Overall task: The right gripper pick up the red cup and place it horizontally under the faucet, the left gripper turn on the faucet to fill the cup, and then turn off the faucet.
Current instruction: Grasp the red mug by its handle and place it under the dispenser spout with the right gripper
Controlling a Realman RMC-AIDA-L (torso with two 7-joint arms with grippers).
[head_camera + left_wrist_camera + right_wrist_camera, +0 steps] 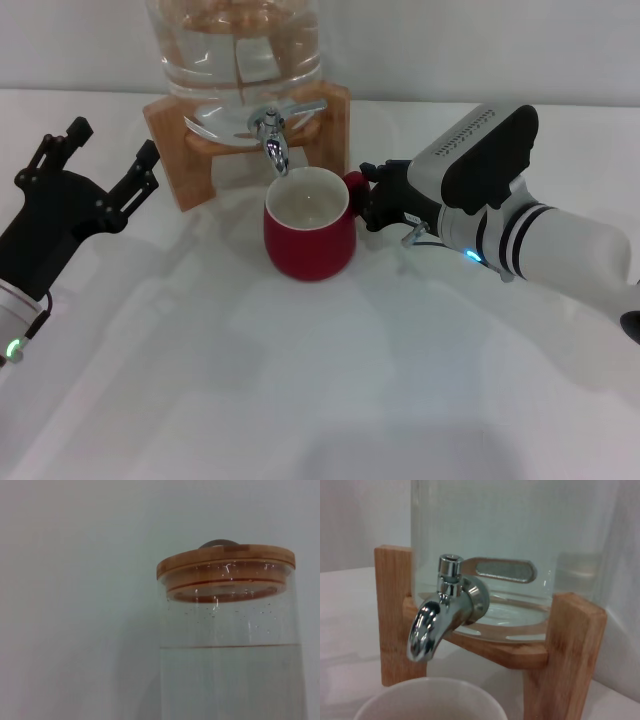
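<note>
Waiting open-fingered and empty, the left gripper (100, 165) sits at nine o'clock from the faucet (272, 135); the right gripper (368, 195) pinches the red cup (308, 240) by its handle beneath the spout.

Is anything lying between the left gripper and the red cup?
Yes. In the head view, the wooden stand's left leg separates the left gripper from the red cup.

red cup (310, 237) upright on white table (300, 400), rim just under faucet (272, 135) spout. right gripper (368, 200) at cup handle. left gripper (112, 165) fingers apart, left of wooden stand (185, 150), touching nothing.
</note>
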